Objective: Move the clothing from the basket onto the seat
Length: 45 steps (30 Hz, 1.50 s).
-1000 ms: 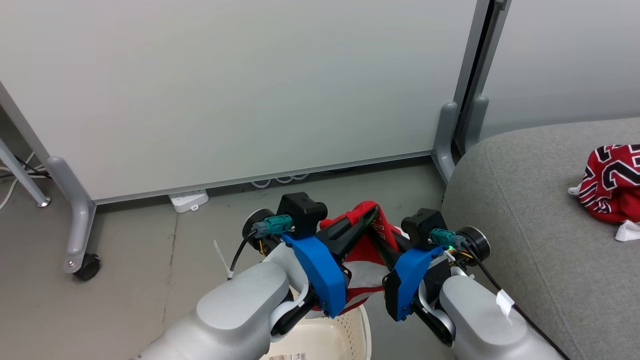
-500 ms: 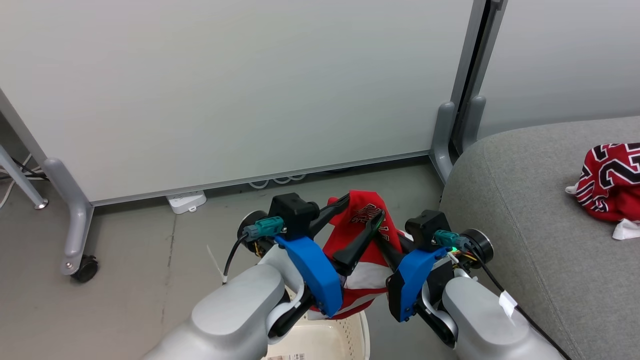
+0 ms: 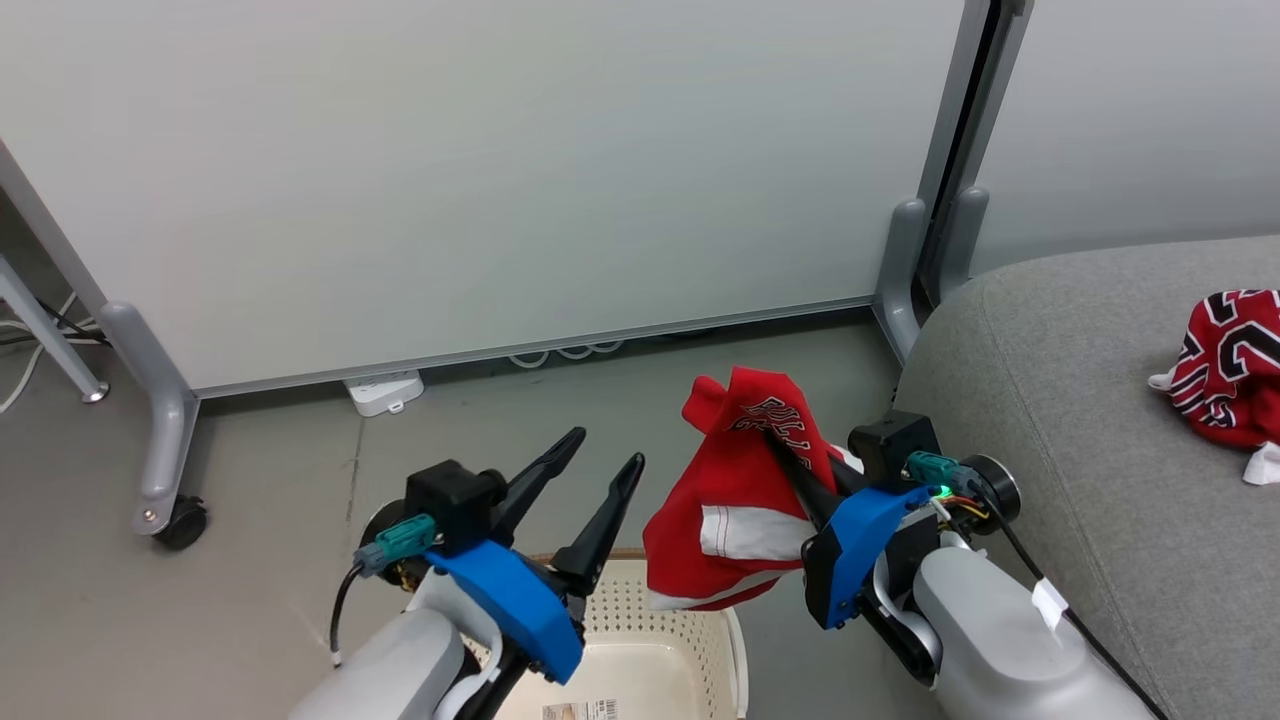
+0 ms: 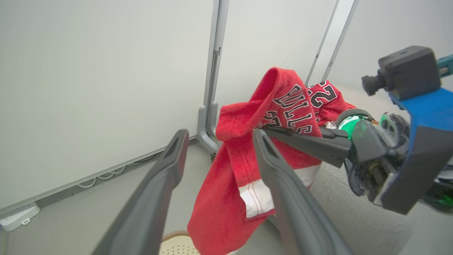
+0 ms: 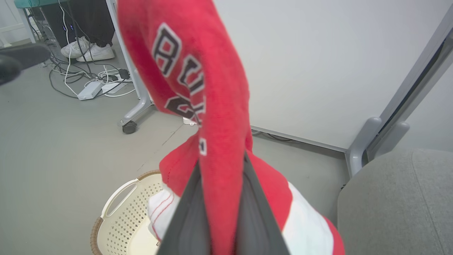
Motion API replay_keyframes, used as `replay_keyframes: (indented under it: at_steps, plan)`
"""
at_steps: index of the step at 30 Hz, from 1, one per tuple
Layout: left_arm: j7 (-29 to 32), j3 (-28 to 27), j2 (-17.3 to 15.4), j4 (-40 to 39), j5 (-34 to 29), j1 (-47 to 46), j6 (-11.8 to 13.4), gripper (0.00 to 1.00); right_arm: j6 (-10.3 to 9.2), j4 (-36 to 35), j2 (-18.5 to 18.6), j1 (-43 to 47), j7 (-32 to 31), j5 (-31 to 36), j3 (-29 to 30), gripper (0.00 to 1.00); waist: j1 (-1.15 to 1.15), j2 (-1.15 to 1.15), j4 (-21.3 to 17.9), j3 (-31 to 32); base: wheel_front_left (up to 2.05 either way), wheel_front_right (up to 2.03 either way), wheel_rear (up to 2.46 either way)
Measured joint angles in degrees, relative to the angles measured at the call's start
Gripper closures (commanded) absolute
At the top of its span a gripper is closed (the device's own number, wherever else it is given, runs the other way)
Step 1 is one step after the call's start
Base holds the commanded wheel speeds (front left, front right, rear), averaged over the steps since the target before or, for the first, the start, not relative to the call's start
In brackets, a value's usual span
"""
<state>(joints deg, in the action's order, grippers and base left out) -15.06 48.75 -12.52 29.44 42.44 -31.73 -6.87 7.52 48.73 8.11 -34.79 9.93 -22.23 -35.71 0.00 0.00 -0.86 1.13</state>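
The grey seat is off to the robot's right, with the numbered red jersey already lying on it. The cream basket is on the floor just beside the seat's front.

The red Bulls garment hangs in the air above the basket's right side, between the basket and the seat. They're shorts, I think, though bunched like this I can't be sure.

The right gripper has its fingers pinched tight on a fold near the top. The left gripper is spread wide, holds nothing, and stands near the cloth without touching it.

The whole garment hangs off that one pinch of slippery mesh. A quick swing to the right could pull the fold free and drop it on the floor in the gap. The dangling hem could also drag on the basket rim or catch the seat's rounded front if it isn't carried high enough.

Its long axis runs near vertical. The folded peak with the lettering points up, and the white-trimmed end points down towards the basket.
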Motion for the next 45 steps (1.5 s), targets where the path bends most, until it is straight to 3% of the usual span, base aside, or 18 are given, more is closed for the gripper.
replay_keyframes:
  at_steps: [8,16,35,45]
  plan:
    - [0.0,-11.7,-1.5,-5.9,-7.6,10.7,1.7,0.0,0.0,-0.2,0.1,0.6,0.2,0.7,1.6,1.0,0.0,0.0,0.7,-0.3,0.0,0.0,0.0]
    - [0.0,-18.9,-0.4,-6.7,-11.4,18.1,2.0,0.0,0.0,-0.5,0.4,1.5,0.1,1.3,3.2,1.0,0.0,0.0,1.5,-0.6,0.0,0.0,0.0]
    - [0.0,-24.3,2.6,-6.6,-16.8,19.9,0.1,0.0,0.0,-2.1,0.3,2.6,-1.2,2.6,4.4,1.0,0.0,0.0,0.7,-0.7,0.0,0.0,0.0]
    - [0.0,-24.4,3.0,-6.6,-18.5,19.9,-0.4,0.0,0.0,-2.9,-0.5,2.8,-1.6,2.8,4.4,1.0,0.0,0.0,-3.1,-1.0,0.0,0.0,0.0]
